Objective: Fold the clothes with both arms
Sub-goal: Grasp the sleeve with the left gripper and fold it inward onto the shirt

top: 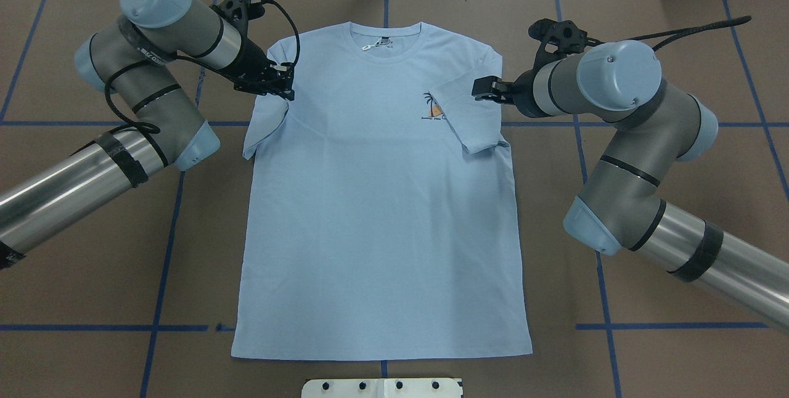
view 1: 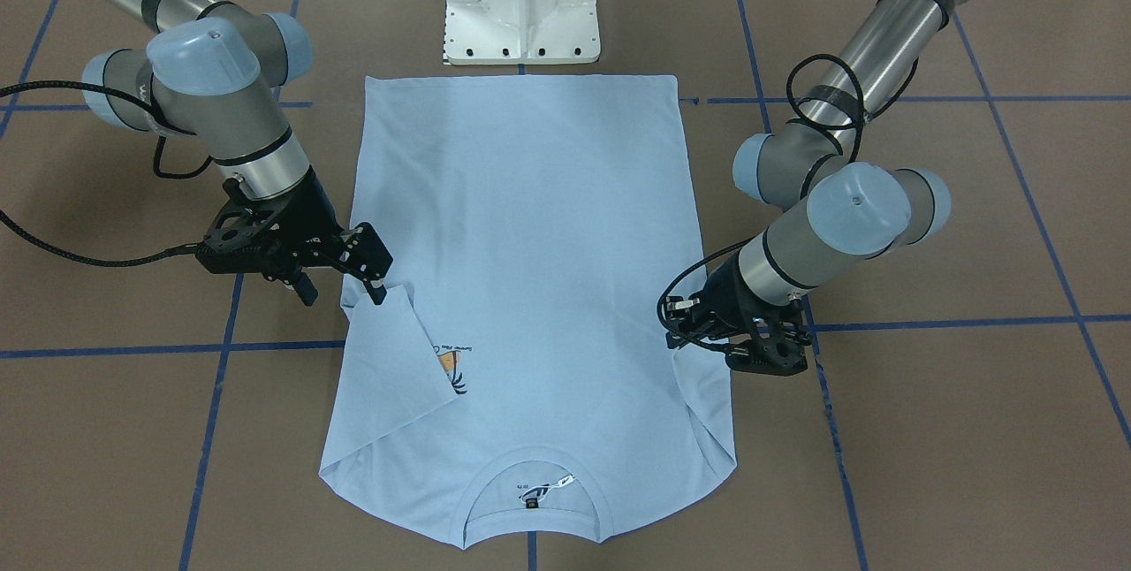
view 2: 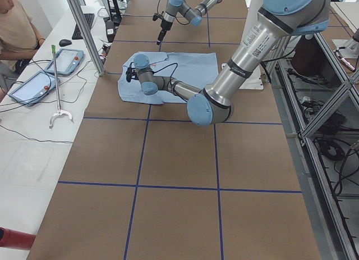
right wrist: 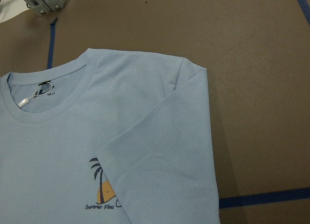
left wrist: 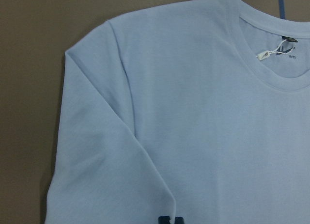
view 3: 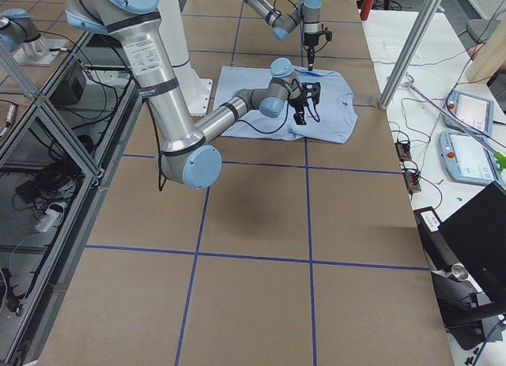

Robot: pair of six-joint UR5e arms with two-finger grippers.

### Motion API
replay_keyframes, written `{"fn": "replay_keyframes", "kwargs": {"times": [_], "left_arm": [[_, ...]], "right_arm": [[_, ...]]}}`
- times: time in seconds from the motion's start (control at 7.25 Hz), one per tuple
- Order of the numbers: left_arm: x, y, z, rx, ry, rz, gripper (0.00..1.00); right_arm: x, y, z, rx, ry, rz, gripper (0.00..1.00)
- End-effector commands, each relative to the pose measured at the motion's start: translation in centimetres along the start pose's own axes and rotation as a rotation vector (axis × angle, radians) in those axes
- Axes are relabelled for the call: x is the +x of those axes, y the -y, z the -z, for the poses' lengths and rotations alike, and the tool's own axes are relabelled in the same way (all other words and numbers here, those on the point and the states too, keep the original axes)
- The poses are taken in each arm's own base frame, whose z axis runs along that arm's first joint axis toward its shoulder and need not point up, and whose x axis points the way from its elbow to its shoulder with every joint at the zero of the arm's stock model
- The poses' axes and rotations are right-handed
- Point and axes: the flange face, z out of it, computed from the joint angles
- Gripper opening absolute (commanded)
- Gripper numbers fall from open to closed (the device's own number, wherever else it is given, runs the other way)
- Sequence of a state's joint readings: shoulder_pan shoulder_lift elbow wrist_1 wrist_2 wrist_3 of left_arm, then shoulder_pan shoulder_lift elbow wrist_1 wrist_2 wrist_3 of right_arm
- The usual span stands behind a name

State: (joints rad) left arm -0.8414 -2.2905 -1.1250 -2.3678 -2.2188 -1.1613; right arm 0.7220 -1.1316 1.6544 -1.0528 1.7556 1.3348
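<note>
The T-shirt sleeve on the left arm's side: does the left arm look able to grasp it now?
Probably yes. The left arm's fingers hang right at that sleeve. Nothing covers it, and the right arm is at the opposite sleeve.

Robotics laboratory: a left arm (top: 148,102) and right arm (top: 635,158) flank a white pedestal (view 1: 521,5) at a brown table (top: 666,367) gridded in blue tape (top: 92,328), framed by aluminium posts (view 2: 84,32), with teach pendants (view 2: 66,60), a keyboard (view 2: 88,25) and a seated person (view 2: 14,30) alongside.

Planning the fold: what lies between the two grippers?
The T-shirt's chest, one sleeve folded in partly over its palm print, in the overhead view.
</note>
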Motion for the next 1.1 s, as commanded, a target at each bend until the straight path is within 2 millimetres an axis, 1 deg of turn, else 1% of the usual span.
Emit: {"fn": "replay_keyframes", "kwargs": {"times": [0.0, 0.14, 0.28, 0.41, 0.55, 0.69, 0.83, 0.97], "left_arm": [[2.1, 0.7, -1.9, 0.042, 0.017, -0.001, 0.0], [3.0, 1.2, -2.5, 0.046, 0.018, 0.002, 0.0], [2.9, 1.3, -2.6, 0.051, 0.008, -0.004, 0.0], [3.2, 1.3, -2.4, 0.057, -0.005, -0.014, 0.69], [4.4, 0.2, -3.0, 0.045, -0.021, 0.014, 0.91], [5.9, -1.0, -2.5, 0.042, -0.057, 0.036, 0.92], [7.5, -3.0, -1.8, 0.031, -0.094, 0.061, 0.92], [7.1, -5.4, -0.1, 0.025, -0.126, 0.092, 0.92]], "right_arm": [[0.0, -0.1, 0.0, -0.002, 0.0, -0.001, 1.0], [0.0, -0.1, 0.0, -0.002, 0.001, -0.001, 1.0], [0.1, -0.1, -0.1, -0.003, -0.003, -0.002, 1.0], [0.2, -0.1, -0.1, -0.006, -0.003, 0.003, 1.0], [0.1, -0.2, -0.1, -0.007, -0.003, 0.004, 1.0], [0.1, -0.2, -0.1, -0.007, -0.001, 0.0, 1.0], [-0.2, -0.5, 0.0, -0.009, 0.005, 0.001, 1.0], [-1.3, -2.2, 0.9, -0.024, 0.026, -0.02, 1.0]]}}
